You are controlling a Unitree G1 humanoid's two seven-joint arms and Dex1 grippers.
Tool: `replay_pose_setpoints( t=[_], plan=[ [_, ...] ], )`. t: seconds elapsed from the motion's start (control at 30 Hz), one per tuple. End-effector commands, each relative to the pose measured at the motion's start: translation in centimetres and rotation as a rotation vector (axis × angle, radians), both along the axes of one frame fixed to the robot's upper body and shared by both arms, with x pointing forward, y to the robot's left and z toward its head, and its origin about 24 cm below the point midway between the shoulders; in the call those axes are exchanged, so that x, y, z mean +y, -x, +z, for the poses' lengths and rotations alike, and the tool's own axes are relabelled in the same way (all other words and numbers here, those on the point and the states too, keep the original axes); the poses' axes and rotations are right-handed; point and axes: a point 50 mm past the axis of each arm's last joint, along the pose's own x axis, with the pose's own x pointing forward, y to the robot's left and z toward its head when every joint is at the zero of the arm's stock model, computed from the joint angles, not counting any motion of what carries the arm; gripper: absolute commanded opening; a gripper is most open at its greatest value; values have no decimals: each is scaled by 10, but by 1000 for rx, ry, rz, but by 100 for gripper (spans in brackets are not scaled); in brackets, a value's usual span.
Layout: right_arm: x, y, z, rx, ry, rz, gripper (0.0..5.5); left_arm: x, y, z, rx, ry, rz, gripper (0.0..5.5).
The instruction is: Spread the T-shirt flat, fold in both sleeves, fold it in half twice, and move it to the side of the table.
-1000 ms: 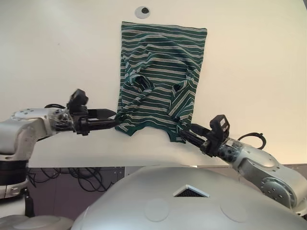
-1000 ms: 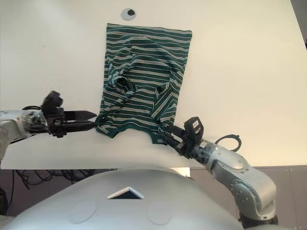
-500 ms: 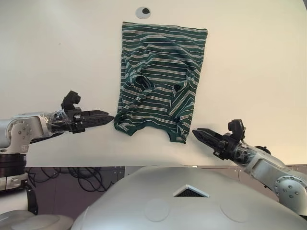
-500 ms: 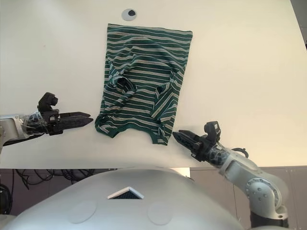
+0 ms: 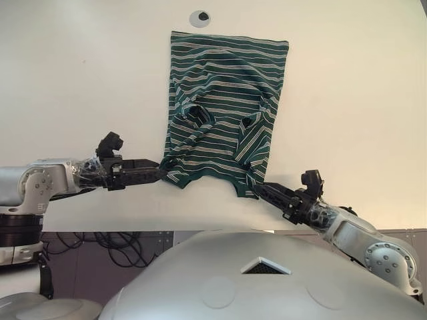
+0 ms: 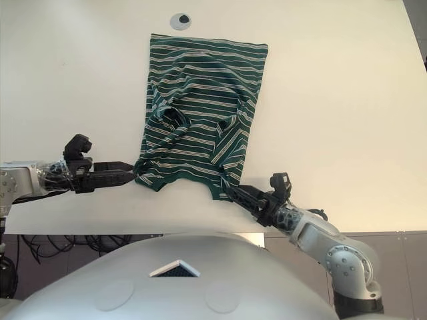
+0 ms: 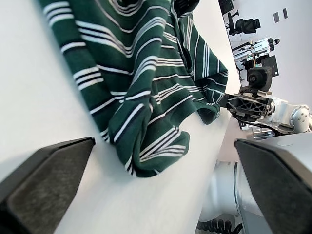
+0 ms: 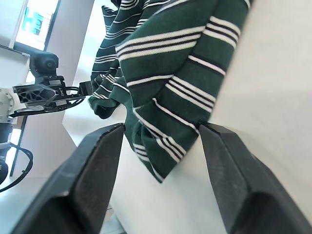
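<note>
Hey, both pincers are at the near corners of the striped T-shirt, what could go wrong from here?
1. The T-shirt is bunched where the open left pincer and right pincer straddle its near corners, so either may close on several layers and it would not spread flat.
2. Those corners lie close to the front edge of the table; a pull toward the robot might drag cloth over it.

**Soft, even light on a pale tabletop**

We see the tabletop (image 5: 347, 100) lit brightly and evenly from above. The shirt (image 5: 227, 100) throws only a thin, soft shadow along its edges, and its folds hold darker creases. Below the tabletop's near edge the room turns dim. In the right wrist view a bright patch (image 8: 36, 22) glares in one corner.
</note>
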Motion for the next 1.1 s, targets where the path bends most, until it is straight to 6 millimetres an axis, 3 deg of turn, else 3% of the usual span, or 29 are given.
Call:
replay_pose_setpoints(
  t=[0.03, 0.1, 0.33, 0.6, 1.1],
  plan=[
    [3, 3, -8, 43, 48, 18, 279, -4, 8, -15, 63, -58, -3, 529],
    [5, 3, -10, 42, 59, 39, 260, -7, 11, -18, 68, -62, -15, 533],
    [5, 3, -11, 18, 111, 78, 156, -3, 21, -30, 62, -93, -71, 427],
    [1, 0, -13, -11, 151, 118, 7, -7, 29, -40, 46, -88, -49, 264],
    [0, 3, -16, -31, 169, 157, 0, -12, 27, -39, 35, -71, -10, 48]
  ],
)
